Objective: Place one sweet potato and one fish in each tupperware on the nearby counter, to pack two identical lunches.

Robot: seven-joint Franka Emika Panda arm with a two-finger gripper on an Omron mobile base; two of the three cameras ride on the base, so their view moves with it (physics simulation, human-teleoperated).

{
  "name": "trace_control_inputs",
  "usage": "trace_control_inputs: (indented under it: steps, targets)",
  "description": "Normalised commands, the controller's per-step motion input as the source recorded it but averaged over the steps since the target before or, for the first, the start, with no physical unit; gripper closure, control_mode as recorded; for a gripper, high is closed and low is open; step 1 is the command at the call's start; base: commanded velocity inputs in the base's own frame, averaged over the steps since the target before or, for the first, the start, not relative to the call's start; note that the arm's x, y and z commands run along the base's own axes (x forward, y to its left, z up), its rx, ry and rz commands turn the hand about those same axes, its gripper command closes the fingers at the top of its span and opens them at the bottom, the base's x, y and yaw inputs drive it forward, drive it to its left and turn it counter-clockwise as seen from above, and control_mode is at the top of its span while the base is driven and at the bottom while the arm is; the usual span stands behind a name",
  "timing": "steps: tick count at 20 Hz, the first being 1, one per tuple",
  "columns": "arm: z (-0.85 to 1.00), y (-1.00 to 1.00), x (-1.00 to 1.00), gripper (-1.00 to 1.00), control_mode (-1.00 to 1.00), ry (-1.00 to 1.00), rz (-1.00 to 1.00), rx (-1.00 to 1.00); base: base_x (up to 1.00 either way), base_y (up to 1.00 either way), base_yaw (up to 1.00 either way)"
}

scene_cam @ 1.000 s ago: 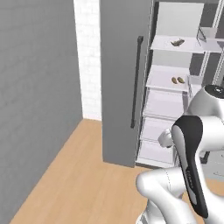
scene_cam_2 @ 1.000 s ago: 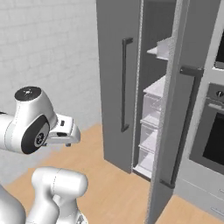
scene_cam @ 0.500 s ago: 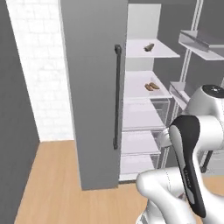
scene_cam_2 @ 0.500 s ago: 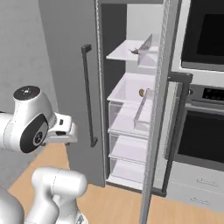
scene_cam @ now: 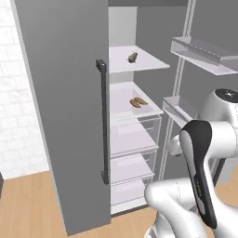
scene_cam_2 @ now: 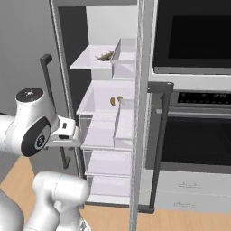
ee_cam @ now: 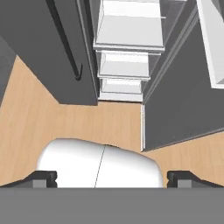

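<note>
well beyond fingers [ee_cam: 43,179]: sweet potatoes [scene_cam: 138,102]

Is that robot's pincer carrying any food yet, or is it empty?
Nothing is held. In the hand view the pincer stands wide open, its tips far apart with nothing between them, pointing down at the wooden floor before the open fridge.

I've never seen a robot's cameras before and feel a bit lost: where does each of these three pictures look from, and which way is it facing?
Left base view: behind the arm on its left, facing the open fridge; the white arm rises at lower right.
Right base view: behind on the right, facing the fridge and the oven; the arm rises at lower left.
Hand view: on the hand, looking down at the wooden floor and the fridge's lower drawers; the open gripper shows at the bottom.
Both base views share the food on the shelves.
</note>
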Motion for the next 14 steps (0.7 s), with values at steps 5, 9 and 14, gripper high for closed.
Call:
trace_control_inputs:
  steps: [5, 9, 14]
  targets:
    - [0.0, 0.0, 0.0, -1.0, 1.0, 0.0, 0.0, 0.0, 0.57, 0.0, -0.04]
    - [0.0, 0.0, 0.0, -1.0, 1.0, 0.0, 0.0, 0.0, 0.74, 0.0, -0.05]
    - [0.0, 0.0, 0.0, -1.0, 1.0, 0.0, 0.0, 0.0, 0.64, 0.0, -0.04]
